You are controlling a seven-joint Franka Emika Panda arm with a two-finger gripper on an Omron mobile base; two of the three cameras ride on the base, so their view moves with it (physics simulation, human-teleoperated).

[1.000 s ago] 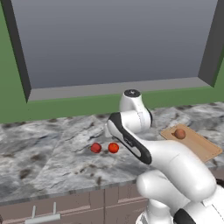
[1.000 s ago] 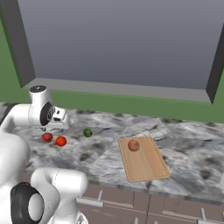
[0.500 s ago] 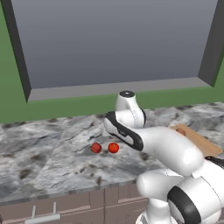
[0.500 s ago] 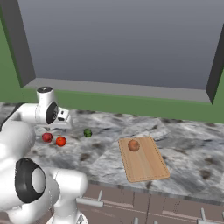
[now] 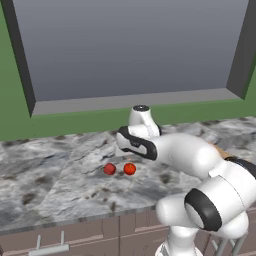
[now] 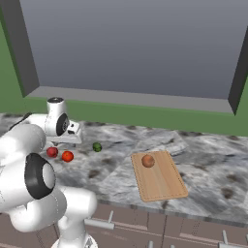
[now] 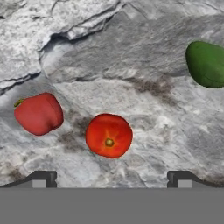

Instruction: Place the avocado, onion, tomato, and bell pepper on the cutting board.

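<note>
You swung the arm left from the board (image 6: pixel 163 186), where the onion (image 6: pixel 148 161) already sat, until the gripper (image 7: pixel 109 179), jaws wide and empty, hung over the tomato (image 7: pixel 108 135).

— Where's the arm reaching?
— It bends forward from the base, elbow bulging toward the camera, wrist turned down, hand low.
— And the gripper (image 7: pixel 109 179)?
— It points straight down. Two dark fingers (image 7: pixel 41 178) stand well apart, nothing between them.
— Seen from the base?
— The hand (image 6: pixel 68 131) is partly hidden there; the spread is hard to judge.
</note>
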